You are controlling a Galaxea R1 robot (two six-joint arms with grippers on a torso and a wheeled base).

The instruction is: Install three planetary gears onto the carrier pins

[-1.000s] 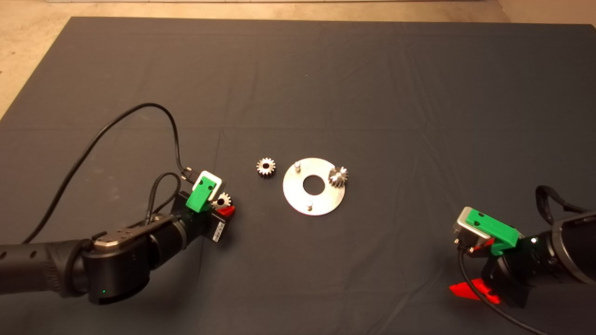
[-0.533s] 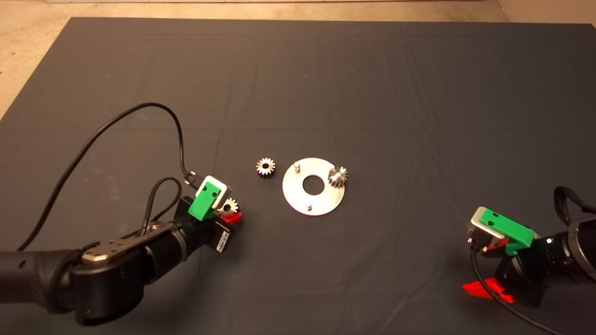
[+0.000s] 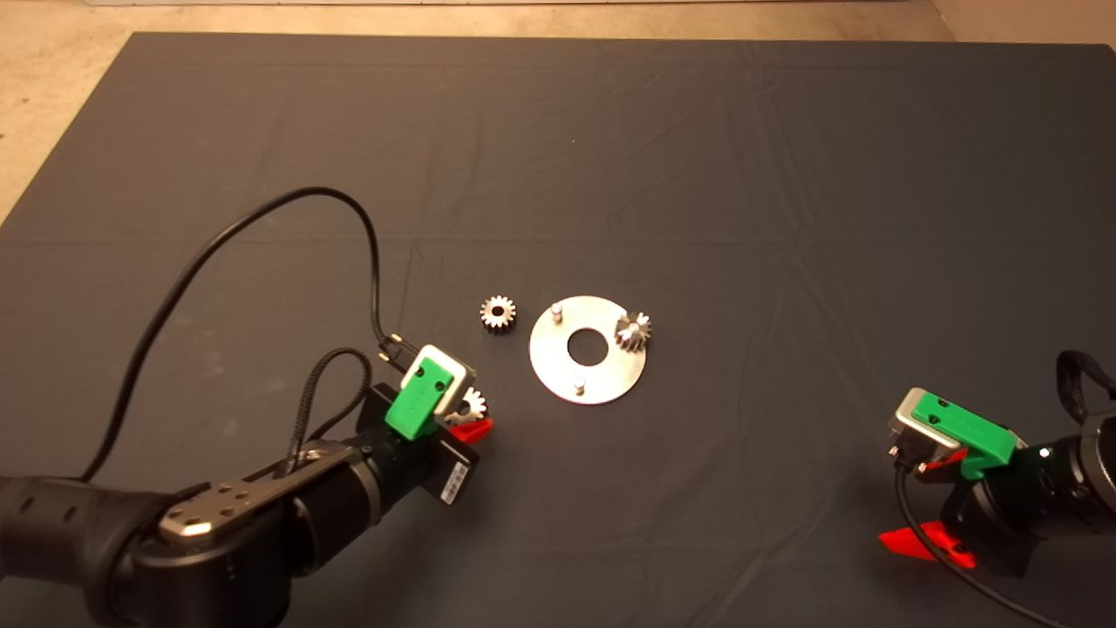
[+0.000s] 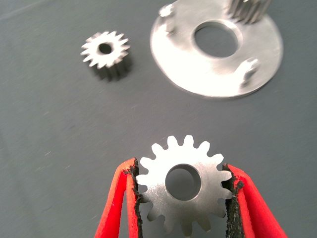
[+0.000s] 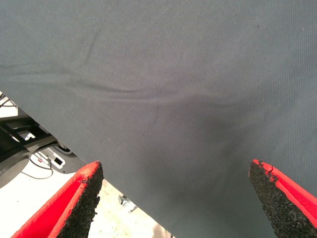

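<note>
While your left gripper (image 4: pixel 184 198) clamps one planetary gear (image 4: pixel 184 184) by its teeth, the carrier disc (image 3: pixel 547 368) lies just ahead of it on the mat (image 3: pixel 558 174).

Ahead of those fingers you see two bare carrier pins (image 4: pixel 250 68), a second gear (image 4: pixel 105 52) flat on the mat beside the disc, and a third gear (image 3: pixel 634 331) on the disc's far edge. Your right gripper (image 5: pixel 173 198) sits well apart at the mat's near right edge, fingers spread wide, holding nothing.
</note>
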